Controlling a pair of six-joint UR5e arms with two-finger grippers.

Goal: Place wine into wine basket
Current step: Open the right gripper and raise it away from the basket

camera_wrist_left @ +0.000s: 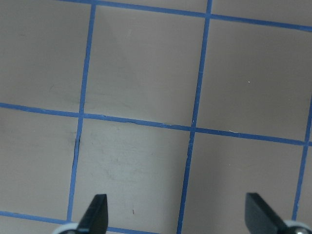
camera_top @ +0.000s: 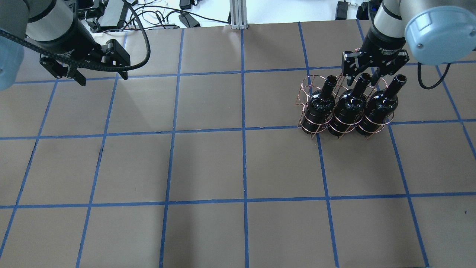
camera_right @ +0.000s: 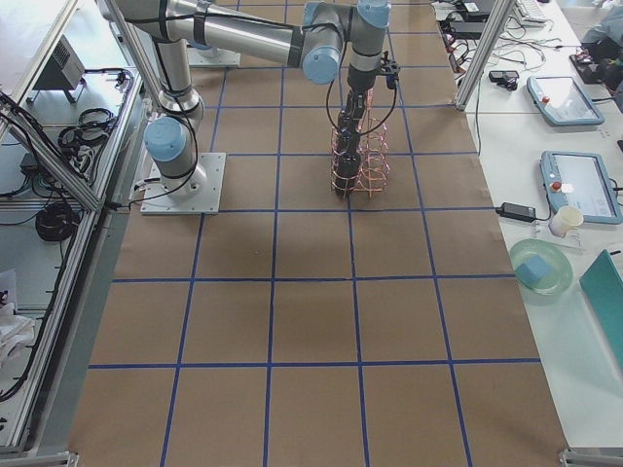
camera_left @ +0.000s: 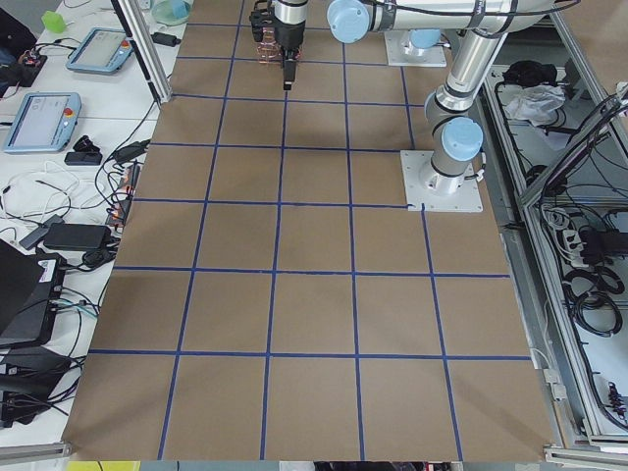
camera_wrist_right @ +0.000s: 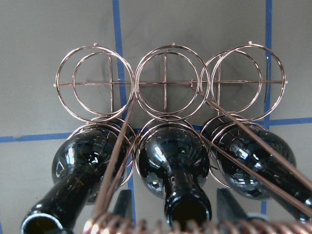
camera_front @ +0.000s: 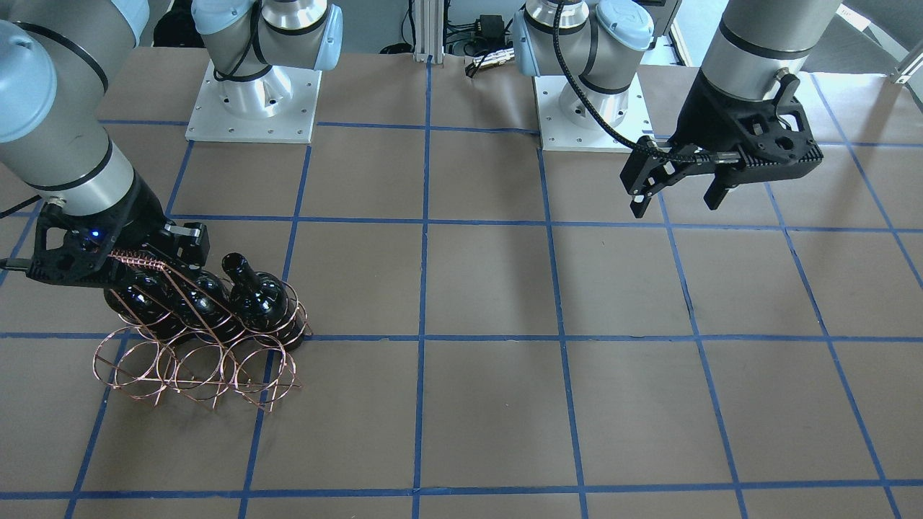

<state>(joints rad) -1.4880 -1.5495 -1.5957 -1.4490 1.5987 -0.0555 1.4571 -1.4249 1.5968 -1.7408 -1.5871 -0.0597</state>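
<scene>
Three glossy black wine bottles stand in the near row of the copper wire wine basket [camera_top: 310,128]: a left [camera_top: 321,102], a middle [camera_top: 349,106] and a right bottle [camera_top: 377,106]. The basket's far row of rings [camera_wrist_right: 165,80] is empty. My right gripper [camera_top: 363,79] is open and straddles the coiled handle [camera_wrist_right: 161,228] above the bottles. In the front-facing view it [camera_front: 155,263] hangs over the basket [camera_front: 195,367]. My left gripper [camera_top: 102,77] is open and empty, high over the far left of the table [camera_wrist_left: 178,217].
The table is brown paper with a blue tape grid [camera_top: 243,130]. Both arm bases [camera_front: 252,101] stand at the robot's edge. Cables and tablets lie off the table ends [camera_left: 44,118]. A cup and a bowl sit on the side bench [camera_right: 545,263].
</scene>
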